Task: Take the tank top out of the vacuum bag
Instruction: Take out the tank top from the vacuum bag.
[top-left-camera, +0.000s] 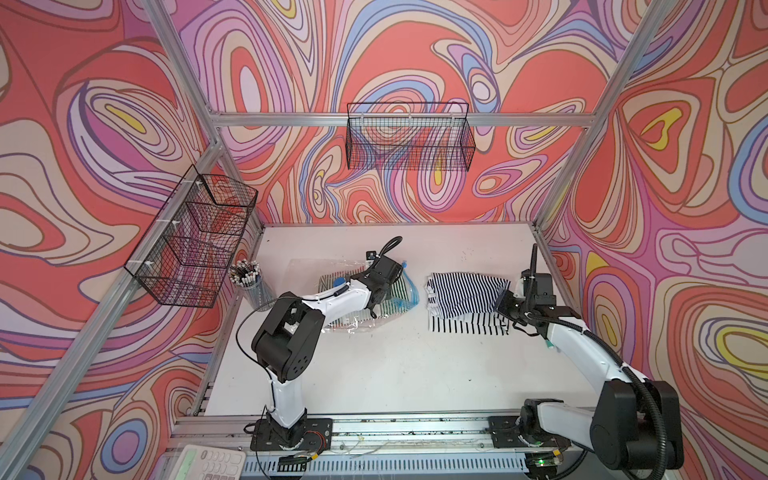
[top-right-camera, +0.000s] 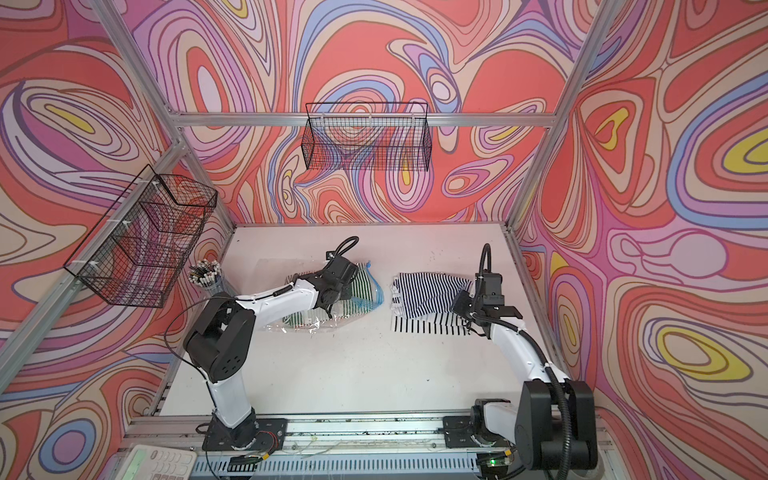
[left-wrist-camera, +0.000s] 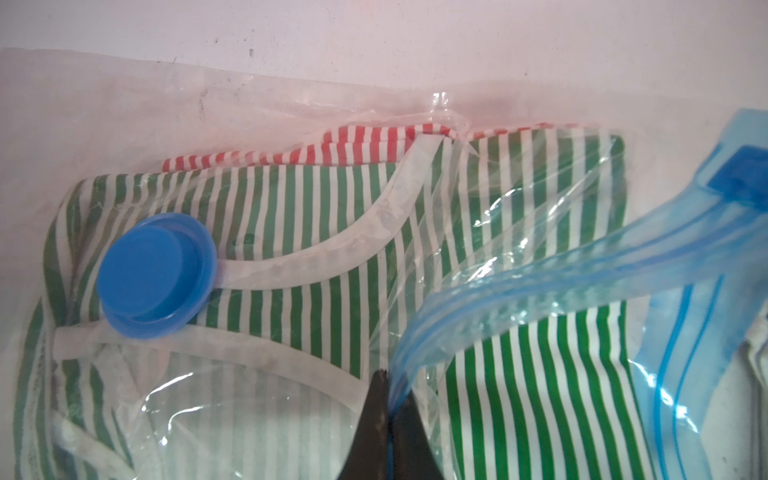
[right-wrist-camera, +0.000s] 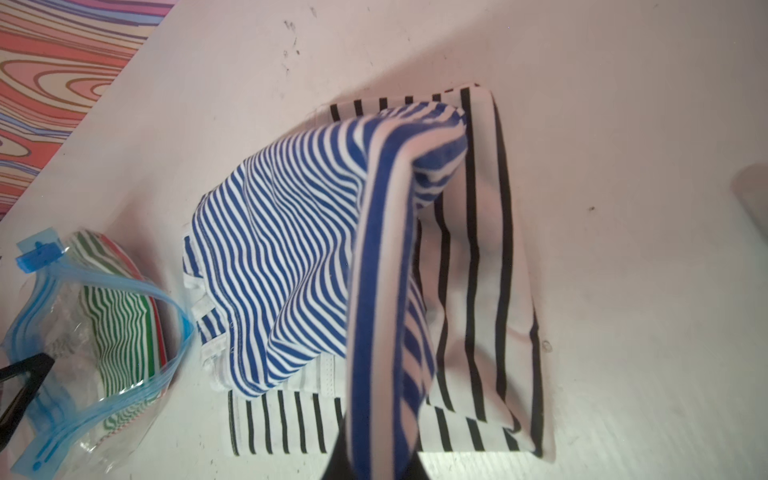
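Note:
The clear vacuum bag (top-left-camera: 303, 268) lies on the table's left half, its blue valve cap (left-wrist-camera: 156, 276) on top. Inside it are a green-striped tank top (left-wrist-camera: 291, 216) and a red-striped one (left-wrist-camera: 365, 141) under it. My left gripper (left-wrist-camera: 388, 395) is shut on the bag's light-blue zip strip (left-wrist-camera: 540, 270) and holds the mouth raised. To the right of the bag, outside it, a blue-striped tank top (top-left-camera: 465, 289) lies across a black-striped one (top-left-camera: 465, 326). My right gripper (right-wrist-camera: 378, 453) is shut on an edge of the blue-striped tank top (right-wrist-camera: 291, 232), which is lifted there.
A cup of pens (top-left-camera: 249, 282) stands at the table's left edge beside the bag. Wire baskets hang on the left wall (top-left-camera: 195, 237) and the back wall (top-left-camera: 409, 137). A calculator (top-left-camera: 208, 463) sits at the front left, off the table.

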